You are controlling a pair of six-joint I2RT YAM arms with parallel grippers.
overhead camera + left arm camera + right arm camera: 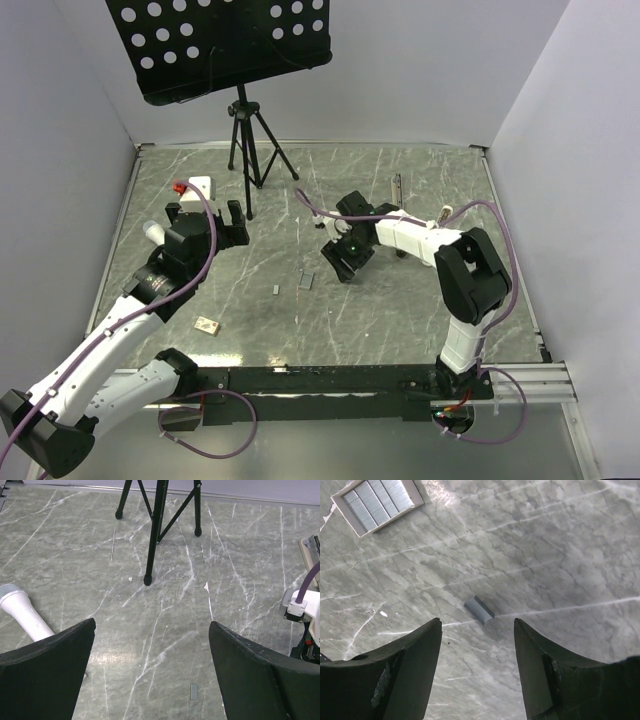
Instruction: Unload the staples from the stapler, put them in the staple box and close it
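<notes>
Just ahead of the right pincer (pixel 477 621), parted and empty, the staples (pixel 479 609); left pincer (pixel 152 623) spread wide, empty.

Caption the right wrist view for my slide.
Right gripper open above a loose staple strip on the marble table; staple box upper left.

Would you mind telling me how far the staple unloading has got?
Done: two staple strips lie on the table, away from the stapler. In hand: the right gripper hangs open over one strip, gripping nothing; the left gripper is open and empty. Left: I cannot tell whether staples remain inside the stapler.
</notes>
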